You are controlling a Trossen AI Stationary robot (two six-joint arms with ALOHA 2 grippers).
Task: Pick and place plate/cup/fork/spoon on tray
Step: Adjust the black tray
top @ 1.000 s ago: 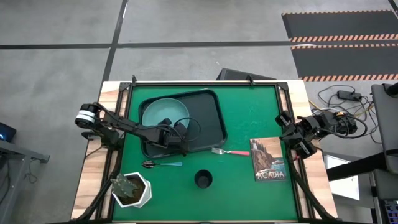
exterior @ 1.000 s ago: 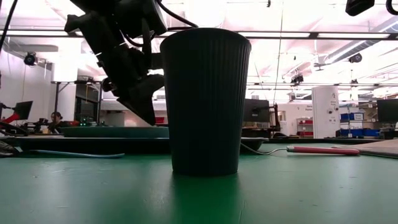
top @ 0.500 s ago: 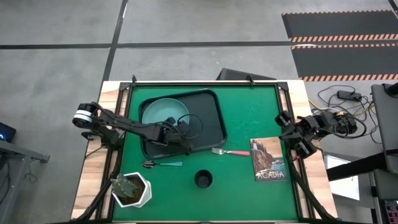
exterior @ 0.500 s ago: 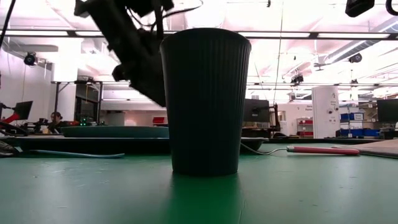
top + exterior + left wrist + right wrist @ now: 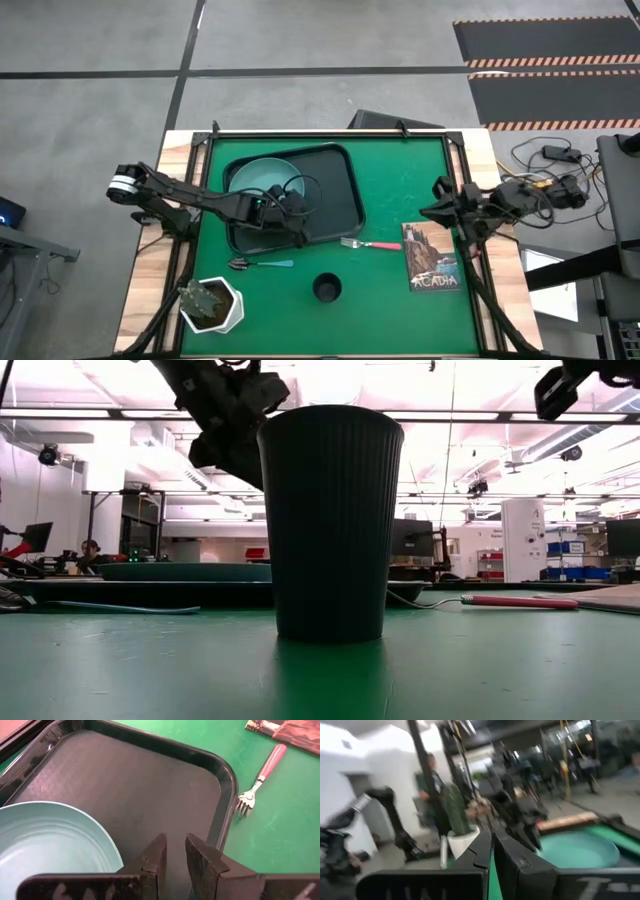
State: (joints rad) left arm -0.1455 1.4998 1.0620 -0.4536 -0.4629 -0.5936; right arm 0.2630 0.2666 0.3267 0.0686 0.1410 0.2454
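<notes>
The teal plate (image 5: 260, 180) lies flat in the left half of the black tray (image 5: 335, 195); both show in the left wrist view, plate (image 5: 50, 840) and tray (image 5: 150, 785). My left gripper (image 5: 297, 215) hovers above the tray's near middle, beside the plate, with a narrow gap between its fingers (image 5: 175, 855). The pink-handled fork (image 5: 370, 244) lies on the mat right of the tray's near corner. The blue-handled spoon (image 5: 262, 264) lies in front of the tray. The dark cup (image 5: 327, 288) stands upright near the front edge. My right gripper (image 5: 432, 211) is shut and empty, above the mat's right side.
A white pot with a plant (image 5: 212, 305) stands at the front left corner. A book (image 5: 432, 256) lies flat at the right, next to the fork's handle. The green mat (image 5: 400, 170) is bare behind the book. People sit in the room behind the table.
My left gripper has risen well above the tray and touches nothing. My right arm has swung from the table's right edge inward, toward the left, over the mat behind the book. The plate, cup, fork and spoon have kept still.
</notes>
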